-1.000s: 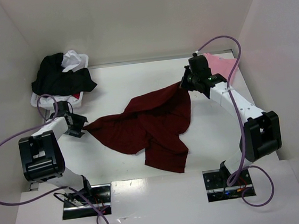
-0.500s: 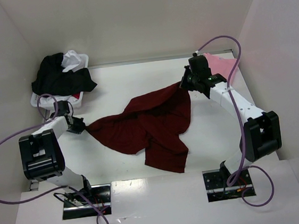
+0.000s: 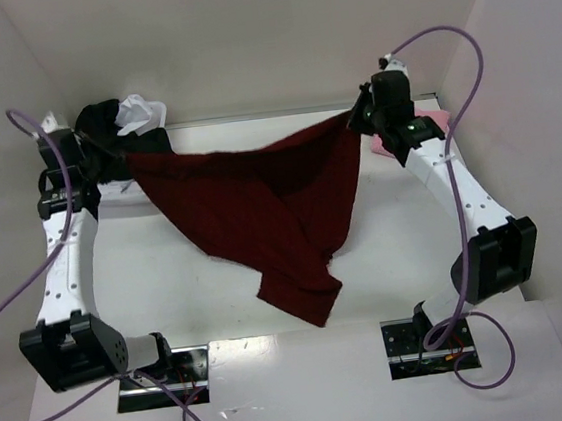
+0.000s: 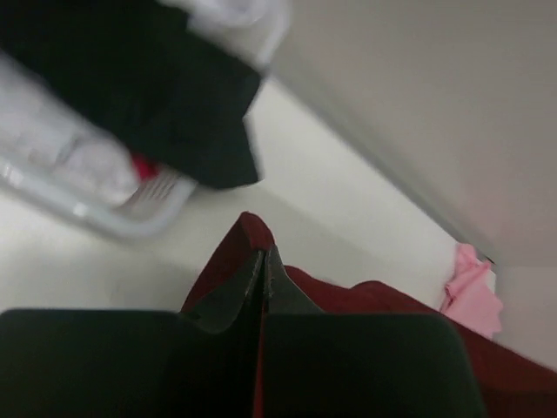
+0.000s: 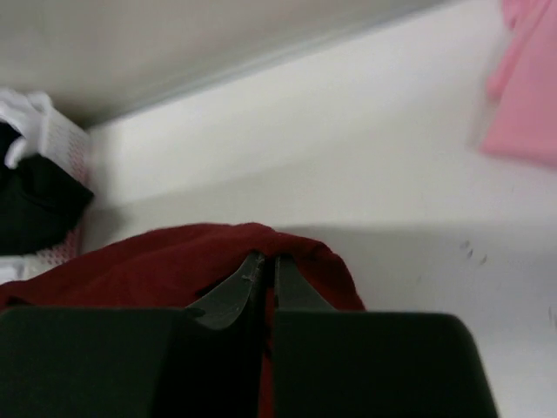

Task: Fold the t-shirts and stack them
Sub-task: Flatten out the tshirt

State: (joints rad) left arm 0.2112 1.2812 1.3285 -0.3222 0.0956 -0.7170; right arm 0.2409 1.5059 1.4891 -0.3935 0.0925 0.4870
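The dark maroon t-shirt [image 3: 260, 203] hangs spread in the air between my two grippers, its lower part drooping toward the table's front. My left gripper [image 3: 115, 160] is shut on its left corner [image 4: 244, 239], close to the bin. My right gripper [image 3: 357, 122] is shut on its right corner [image 5: 174, 257]. In both wrist views the jaws are pressed together with red cloth between them [image 4: 264, 254] [image 5: 268, 259]. A light pink t-shirt [image 3: 435, 117] lies at the far right, partly behind the right arm. A black t-shirt [image 3: 101, 124] and a white one [image 3: 140, 113] are heaped at the far left.
A white plastic bin [image 4: 130, 218] under the black and white heap stands in the far left corner, right beside my left gripper. White walls close in the table on the left, back and right. The pink t-shirt [image 5: 526, 104] lies just right of my right gripper.
My left gripper closed on the maroon shirt's left corner and lifted it up toward the far left. The right gripper rose too. The shirt went from lying crumpled to hanging stretched.
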